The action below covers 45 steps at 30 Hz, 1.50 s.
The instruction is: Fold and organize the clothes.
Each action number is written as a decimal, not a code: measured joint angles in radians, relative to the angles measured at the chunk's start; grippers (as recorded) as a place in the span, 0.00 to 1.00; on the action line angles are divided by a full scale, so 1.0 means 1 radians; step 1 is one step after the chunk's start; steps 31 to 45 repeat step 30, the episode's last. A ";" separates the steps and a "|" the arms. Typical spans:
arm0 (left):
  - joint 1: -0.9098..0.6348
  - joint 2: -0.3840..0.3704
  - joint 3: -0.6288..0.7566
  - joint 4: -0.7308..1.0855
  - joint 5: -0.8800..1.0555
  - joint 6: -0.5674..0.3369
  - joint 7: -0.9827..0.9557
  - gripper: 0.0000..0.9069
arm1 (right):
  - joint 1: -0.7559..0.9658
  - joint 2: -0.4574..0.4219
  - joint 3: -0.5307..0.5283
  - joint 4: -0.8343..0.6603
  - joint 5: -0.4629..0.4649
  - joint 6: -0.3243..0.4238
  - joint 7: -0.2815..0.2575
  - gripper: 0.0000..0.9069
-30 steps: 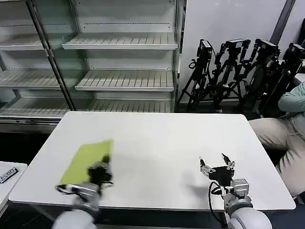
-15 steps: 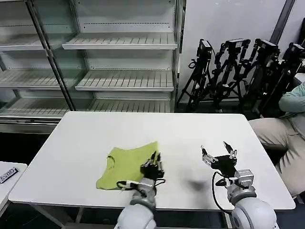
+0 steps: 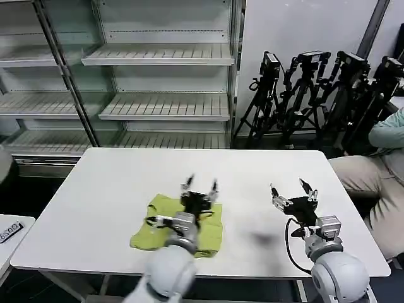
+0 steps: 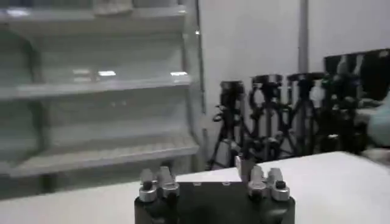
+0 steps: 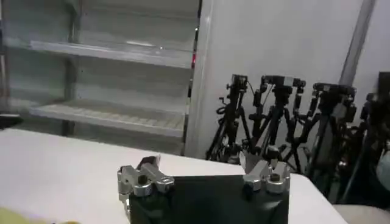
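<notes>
shirt lies mostly flat on the counter, both grippers open

while the lime yellow-green shirt (image 3: 169, 222) lies mostly flat on the white counter (image 3: 95, 189), it sits toward the near edge and somewhat left of the middle, with its cloth spread out and one corner reaching down toward the counter's front rim. further left, off the counter, a small white label (image 3: 7, 231) with dark print rests on a lower surface. the left gripper (image 3: 200, 185) hangs over the far right part of the shirt, its jaws spread wide apart with nothing between them; whether the gripper's body touches the cloth cannot be told. from the left wrist view the same gripper (image 4: 210, 178) shows its two fingers set well apart above the black body, with the white counter stretching beyond it. to the right, over bare counter and well apart from the shirt, the right gripper (image 3: 294, 188) is raised with its jaws also spread and empty. the right wrist view shows that gripper (image 5: 204, 170) with fingers parted, and a sliver of the yellow-green cloth at the lower corner. behind the counter stand metal shelves (image 3: 158, 107), and to their right a row of black tripods (image 3: 319, 95) against the wall.
</notes>
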<state>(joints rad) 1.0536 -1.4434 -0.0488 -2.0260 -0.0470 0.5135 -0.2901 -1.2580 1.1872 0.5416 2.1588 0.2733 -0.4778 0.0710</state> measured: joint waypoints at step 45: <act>0.094 0.349 -0.599 0.211 -0.061 -0.377 0.426 1.00 | 0.050 0.080 -0.086 -0.108 -0.174 0.078 -0.023 1.00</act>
